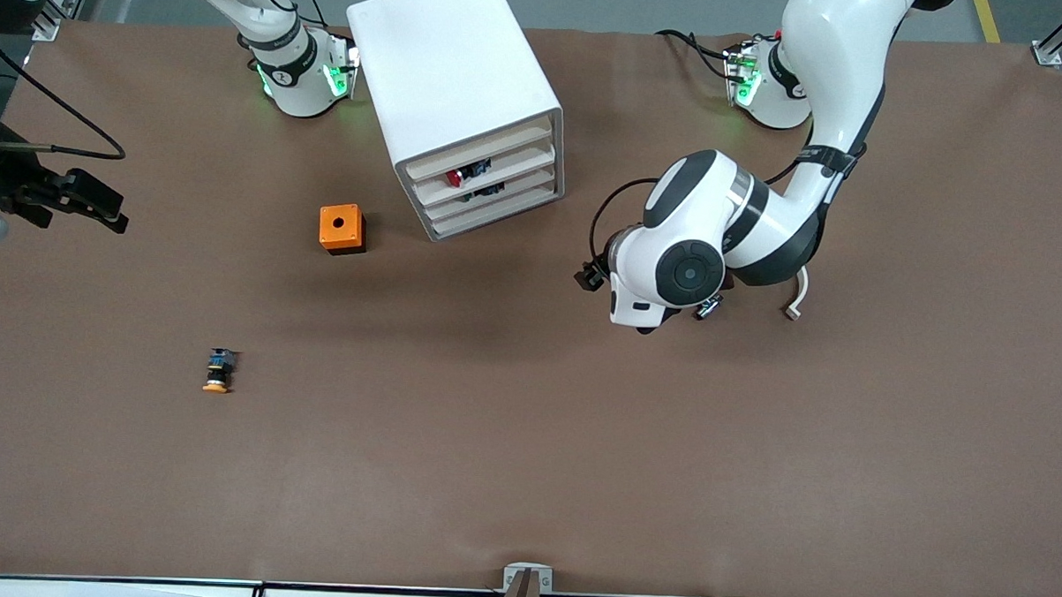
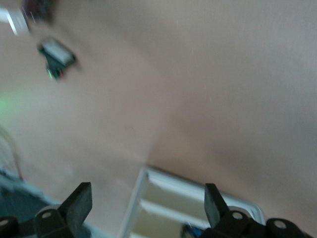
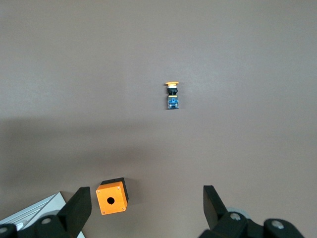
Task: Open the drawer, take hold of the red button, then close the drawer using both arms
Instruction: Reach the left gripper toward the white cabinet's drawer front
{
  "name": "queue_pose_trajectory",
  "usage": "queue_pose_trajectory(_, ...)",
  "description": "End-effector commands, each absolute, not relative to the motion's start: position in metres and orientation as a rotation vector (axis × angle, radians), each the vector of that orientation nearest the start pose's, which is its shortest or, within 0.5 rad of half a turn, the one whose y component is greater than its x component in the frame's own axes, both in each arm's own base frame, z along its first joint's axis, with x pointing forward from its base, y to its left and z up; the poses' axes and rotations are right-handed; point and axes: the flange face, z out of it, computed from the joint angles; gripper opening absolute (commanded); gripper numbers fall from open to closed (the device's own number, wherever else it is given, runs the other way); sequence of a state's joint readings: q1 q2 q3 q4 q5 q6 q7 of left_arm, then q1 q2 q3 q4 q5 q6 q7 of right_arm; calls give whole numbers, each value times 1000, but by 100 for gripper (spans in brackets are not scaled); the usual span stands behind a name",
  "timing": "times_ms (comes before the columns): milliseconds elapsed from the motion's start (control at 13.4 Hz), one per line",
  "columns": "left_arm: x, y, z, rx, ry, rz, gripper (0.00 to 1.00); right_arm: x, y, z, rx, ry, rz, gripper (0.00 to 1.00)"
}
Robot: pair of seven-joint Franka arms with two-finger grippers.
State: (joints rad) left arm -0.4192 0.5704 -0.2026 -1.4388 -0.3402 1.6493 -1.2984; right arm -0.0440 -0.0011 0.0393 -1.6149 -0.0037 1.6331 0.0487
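Left gripper (image 2: 148, 208), jaws wide and empty, should square up to the white plastic drawer (image 1: 489, 170) front holding the red-capped button (image 1: 455, 178); right gripper (image 3: 147, 208) waits, likewise spread, empty.

High front view, two wrist views

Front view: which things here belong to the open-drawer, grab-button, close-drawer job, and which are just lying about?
Job:
- drawer, second from top in the white cabinet
- red-capped button inside it
- left gripper, open
- right gripper, open

Lying about:
- orange box
- orange-capped button
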Motion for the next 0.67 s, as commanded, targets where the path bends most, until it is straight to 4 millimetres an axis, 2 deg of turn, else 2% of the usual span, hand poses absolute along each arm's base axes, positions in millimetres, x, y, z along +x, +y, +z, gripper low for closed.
queue_pose_trajectory(0,539,-412,325,-2595,-1352,1033,100,558,-2,611,-3145,79,-22,100)
queue_pose_trajectory(149,536,-412,304,-2395,-1512,1050,100,557,-3,610,-3145,82,-5,100)
queue_pose_trajectory(299,524,-426,282,-2210,-1623,1142,99,557,-6,609,-3145,87,-3,100)
queue_pose_trajectory(374,519,-436,277,-2089,-1700,1173,99,557,-7,609,-3147,87,-3,100)
queue_pose_trajectory(598,517,-442,266,-1702,-1906,1252,99,558,-10,602,-3149,91,33,100)
